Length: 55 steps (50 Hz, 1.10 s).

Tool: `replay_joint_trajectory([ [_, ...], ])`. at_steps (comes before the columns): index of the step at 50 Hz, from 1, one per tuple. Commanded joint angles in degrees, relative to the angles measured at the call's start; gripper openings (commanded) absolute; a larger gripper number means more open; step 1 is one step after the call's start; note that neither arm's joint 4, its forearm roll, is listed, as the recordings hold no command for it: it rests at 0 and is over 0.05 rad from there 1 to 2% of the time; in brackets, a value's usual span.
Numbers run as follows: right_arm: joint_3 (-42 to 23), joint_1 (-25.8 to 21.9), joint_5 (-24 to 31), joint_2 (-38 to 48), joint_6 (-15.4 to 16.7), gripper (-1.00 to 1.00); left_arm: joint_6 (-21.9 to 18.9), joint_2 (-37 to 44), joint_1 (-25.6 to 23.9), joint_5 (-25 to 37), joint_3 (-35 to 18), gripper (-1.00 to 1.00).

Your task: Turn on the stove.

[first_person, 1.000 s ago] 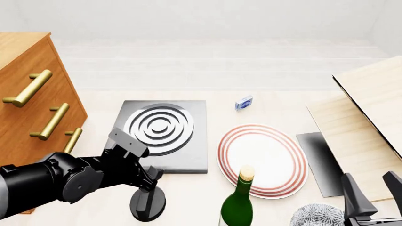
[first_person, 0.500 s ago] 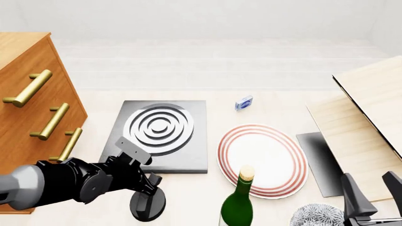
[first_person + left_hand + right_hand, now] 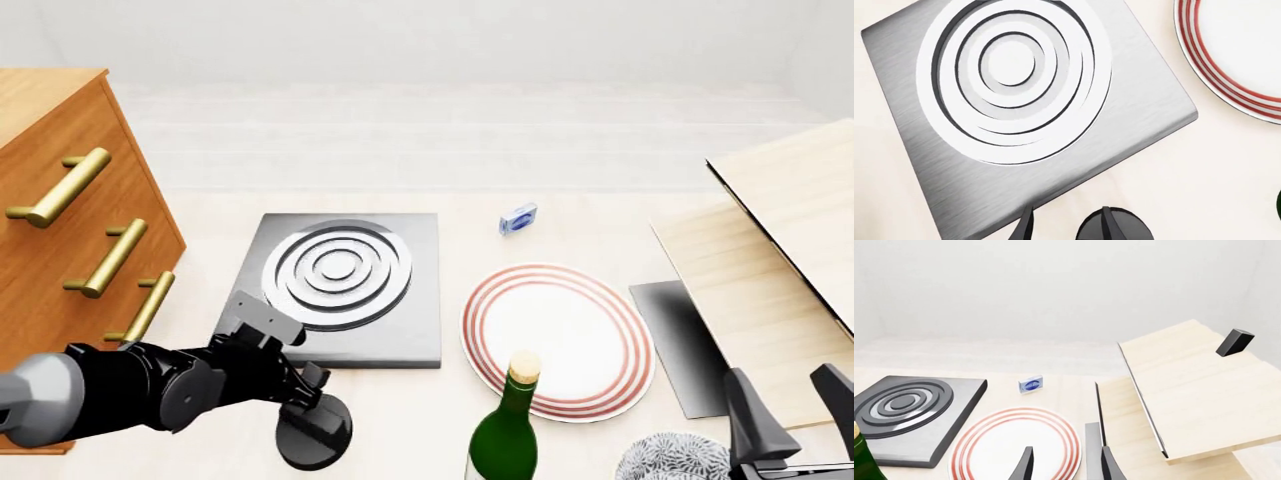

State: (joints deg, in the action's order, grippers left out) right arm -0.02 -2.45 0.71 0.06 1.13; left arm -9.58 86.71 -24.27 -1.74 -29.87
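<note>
The wooden dresser (image 3: 67, 210) stands at far left. The stove (image 3: 400, 330) lies beside it, left of the plate (image 3: 558, 340). The left gripper (image 3: 318, 395) sits at the black knob (image 3: 314, 435), seemingly straddling it; its grip is unclear. The right gripper (image 3: 1064, 465) is parted, empty.

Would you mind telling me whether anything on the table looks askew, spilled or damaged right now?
Nothing stands out. The stove lies flat, the plate beside it is whole, and the green bottle stands upright with nothing spilled. The left gripper is down at the black knob.
</note>
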Motion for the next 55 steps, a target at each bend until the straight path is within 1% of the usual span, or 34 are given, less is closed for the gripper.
replay_joint_trajectory([
  [1, 0.01, -0.06, 0.03, 0.00, -0.02, 1.00, -1.43, -1.54, 1.55, -0.39, 3.04, 1.00],
  [3, 0.01, -0.04, 0.03, 0.00, -0.02, 1.00, -1.49, -1.57, 1.51, -0.63, 3.27, 1.00],
  [7, 0.00, -0.08, 0.07, 0.01, 0.03, 1.00, -1.66, -4.08, 1.36, 0.00, 4.75, 1.00],
  [19, -0.04, -0.14, 0.06, 0.00, 0.05, 1.00, -0.70, -7.97, 0.23, -0.24, 8.07, 1.00],
  [25, -0.03, -0.15, 0.05, 0.01, 0.08, 1.00, 2.08, -10.69, -1.32, 0.34, 9.13, 1.00],
  [27, -0.04, -0.10, 0.00, 0.00, 0.00, 1.00, 2.33, -10.79, -1.71, -0.75, 10.17, 1.00],
  [32, 0.00, -0.08, -0.03, -0.05, -0.01, 1.00, 2.67, -13.31, -2.41, 0.02, 11.20, 1.00],
  [39, -0.05, -0.06, -0.02, -0.05, -0.03, 1.00, 1.76, -17.24, -2.18, 1.64, 12.20, 1.00],
  [55, -0.03, -0.07, -0.04, -0.05, -0.02, 1.00, 2.14, -29.56, -1.96, 10.94, 11.30, 1.00],
])
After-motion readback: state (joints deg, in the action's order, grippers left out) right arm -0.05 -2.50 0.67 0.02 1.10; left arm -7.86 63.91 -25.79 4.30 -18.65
